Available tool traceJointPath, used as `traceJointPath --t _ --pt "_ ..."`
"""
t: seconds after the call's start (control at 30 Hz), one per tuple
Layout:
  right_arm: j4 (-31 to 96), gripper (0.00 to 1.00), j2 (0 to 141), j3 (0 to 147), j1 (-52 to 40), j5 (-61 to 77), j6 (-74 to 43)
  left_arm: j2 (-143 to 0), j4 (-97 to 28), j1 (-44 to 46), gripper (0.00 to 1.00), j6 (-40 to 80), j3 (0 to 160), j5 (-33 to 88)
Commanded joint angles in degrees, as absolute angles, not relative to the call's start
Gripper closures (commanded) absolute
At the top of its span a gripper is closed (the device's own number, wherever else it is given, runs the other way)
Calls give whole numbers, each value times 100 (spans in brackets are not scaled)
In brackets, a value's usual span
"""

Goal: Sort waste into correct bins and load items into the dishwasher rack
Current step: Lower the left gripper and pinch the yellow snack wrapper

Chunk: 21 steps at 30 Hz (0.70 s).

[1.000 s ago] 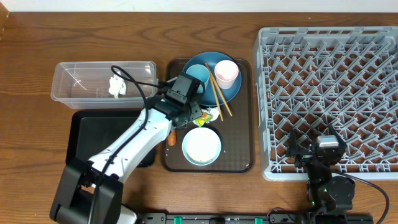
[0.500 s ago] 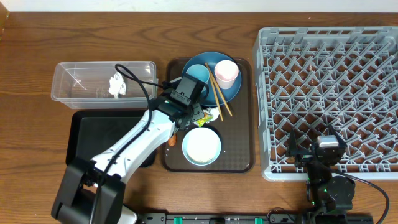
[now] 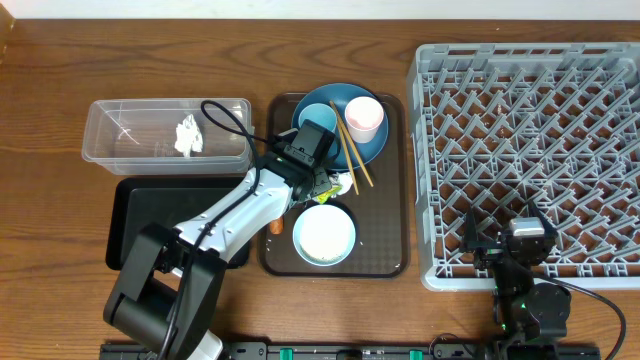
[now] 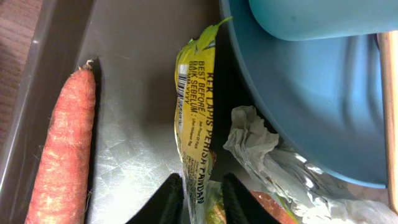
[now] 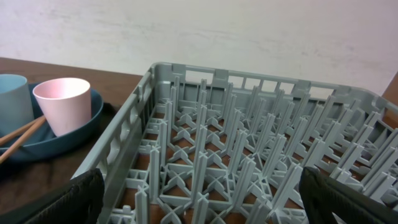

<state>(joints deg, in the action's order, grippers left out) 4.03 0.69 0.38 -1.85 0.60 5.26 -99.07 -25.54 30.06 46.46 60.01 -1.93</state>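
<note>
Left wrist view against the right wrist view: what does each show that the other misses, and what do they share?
Only left wrist: small orange carrot and yellow-green printed wrapper, flanked by the left gripper, on the dark brown tray. Only right wrist: large grey plastic dishwasher rack, pale pink cup. Both: round blue plate, light blue cup, wooden chopstick.

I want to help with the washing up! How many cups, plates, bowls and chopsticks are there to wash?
Cups: 2, the light blue cup and the pink cup
Plates: 1, the blue plate
Bowls: 1, the white bowl
Chopsticks: 2
Total: 6
</note>
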Motion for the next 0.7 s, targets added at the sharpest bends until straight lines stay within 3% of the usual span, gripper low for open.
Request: traceJointPath --t 0.0,0.1,0.67 --pt "429 1 38 32 -145 45 585 -9924 -2585 3009 80 4591 5933 -331" --pt "429 1 38 32 -145 45 585 -9924 -2630 3009 87 4591 5933 -414" --pt "429 1 38 32 -145 45 585 -9850 -2626 2980 94 4589 5981 -434"
